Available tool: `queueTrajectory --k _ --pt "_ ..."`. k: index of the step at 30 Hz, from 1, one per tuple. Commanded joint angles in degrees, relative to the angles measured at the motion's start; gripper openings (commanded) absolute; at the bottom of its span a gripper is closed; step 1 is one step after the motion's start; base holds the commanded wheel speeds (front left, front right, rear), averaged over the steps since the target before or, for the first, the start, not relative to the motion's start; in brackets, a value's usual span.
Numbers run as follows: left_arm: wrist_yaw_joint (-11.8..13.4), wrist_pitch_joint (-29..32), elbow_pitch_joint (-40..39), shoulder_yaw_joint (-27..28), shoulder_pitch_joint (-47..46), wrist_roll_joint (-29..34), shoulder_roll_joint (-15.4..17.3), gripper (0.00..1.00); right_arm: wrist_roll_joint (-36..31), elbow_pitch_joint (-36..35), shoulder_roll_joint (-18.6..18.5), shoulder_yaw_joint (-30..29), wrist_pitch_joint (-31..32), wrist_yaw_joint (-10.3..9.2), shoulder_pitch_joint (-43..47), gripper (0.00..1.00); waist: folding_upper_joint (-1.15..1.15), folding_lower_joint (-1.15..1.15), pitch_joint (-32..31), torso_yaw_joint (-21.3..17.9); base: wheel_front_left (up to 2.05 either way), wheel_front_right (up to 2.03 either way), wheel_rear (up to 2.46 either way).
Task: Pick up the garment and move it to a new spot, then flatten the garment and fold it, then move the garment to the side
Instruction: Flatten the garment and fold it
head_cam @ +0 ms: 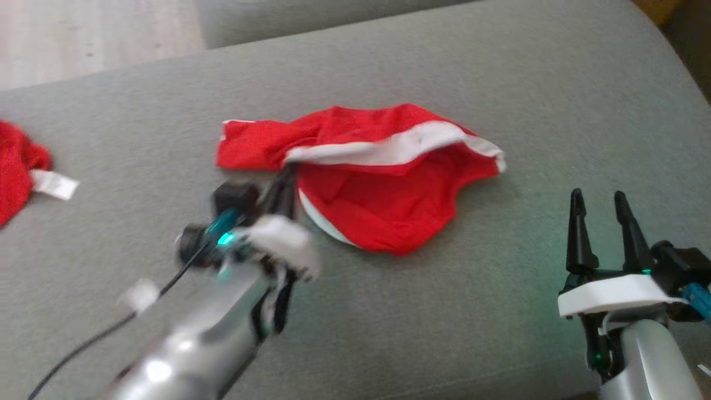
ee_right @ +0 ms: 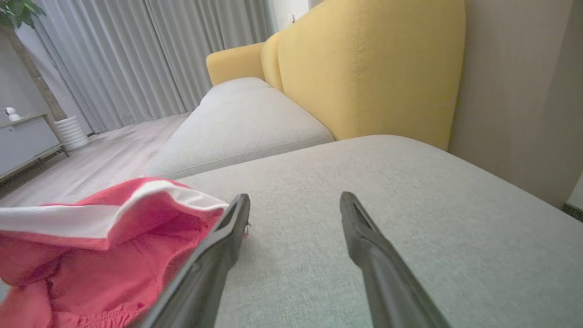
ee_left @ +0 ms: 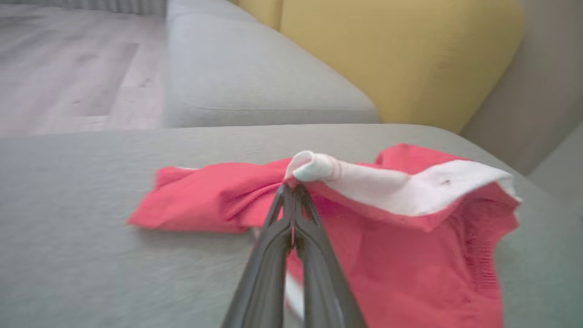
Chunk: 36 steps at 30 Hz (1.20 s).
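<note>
Head view: garment (head_cam: 377, 178) crumpled mid seat cushion (head_cam: 500, 311); left gripper (head_cam: 286, 172) at its left part.
Left wrist view: 2 fingers (ee_left: 273, 237) pinched tight on white band (ee_left: 387, 187).
Right wrist view: right gripper (ee_right: 295, 202) spread wide, empty, near cushion's front right corner.

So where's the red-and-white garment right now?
Head view: garment crumpled midway across the grey cushion, white band pinched by the shut left tool; open right tool apart at lower right.

Silver forearms (head_cam: 205, 344) end in white housings (head_cam: 616, 294) lit green. The left gripper (ee_left: 291, 189) and right gripper (head_cam: 599, 199) each bear two long black tapered fingers (head_cam: 577, 233). A black cable (head_cam: 94, 344) runs along the left forearm.
</note>
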Motion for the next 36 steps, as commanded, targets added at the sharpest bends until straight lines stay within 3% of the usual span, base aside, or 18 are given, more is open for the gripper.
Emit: queueTrajectory --k 1,8,13,18,26,27,28,29,36 --pt "1.32 -0.68 -3.39 4.10 2.49 1.76 3.09 0.00 -0.54 -2.29 -0.32 0.83 -0.61 0.43 -0.75 1.00 0.00 0.00 -1.36 2.41 0.00 0.00 0.00" --pt "5.34 -0.69 -12.36 14.35 13.53 6.20 10.47 0.00 -0.75 -2.93 -0.32 0.31 -0.44 0.43 0.21 1.00 0.00 0.00 -2.96 5.87 0.00 0.00 0.00" --pt "7.31 -0.69 -16.83 20.13 20.55 7.90 13.89 0.00 -1.07 -3.49 -0.32 -0.27 0.04 0.43 0.93 1.00 0.00 0.00 -3.79 7.48 0.00 0.00 0.00" --pt "7.60 -0.69 -18.53 22.07 25.86 8.62 14.97 0.00 -1.37 -4.04 -0.32 -0.56 0.59 0.43 1.55 1.00 0.00 0.00 -4.19 8.43 0.00 0.00 0.00" --pt "7.06 -0.70 -18.31 23.26 29.69 8.84 13.62 0.00 -1.49 -4.75 -0.32 -0.58 1.45 0.43 2.37 1.00 0.00 0.00 -4.87 9.30 0.00 0.00 0.00" --pt "6.84 -0.70 -18.22 23.49 29.92 9.01 13.34 0.32 -1.50 -4.79 -0.32 -0.61 1.54 0.43 2.49 1.00 0.00 0.00 -5.06 9.43 0.00 0.00 0.00" --pt "6.50 -0.70 -18.29 23.81 30.09 9.30 13.06 0.84 -1.53 -4.81 -0.32 -0.65 1.62 0.43 2.64 1.00 0.00 0.00 -5.28 9.58 0.00 0.00 0.00" --pt "6.17 -0.70 -18.40 24.15 30.33 9.66 12.79 1.00 -1.54 -4.81 -0.32 -0.68 1.67 0.43 2.81 1.00 0.00 0.00 -5.58 9.74 0.00 0.00 0.00" --pt "3.75 -0.70 -22.62 28.99 33.58 16.17 11.88 1.00 -2.28 -5.13 -0.32 -0.36 1.78 0.43 4.89 1.00 0.00 0.00 -8.79 11.62 0.00 0.00 0.00"
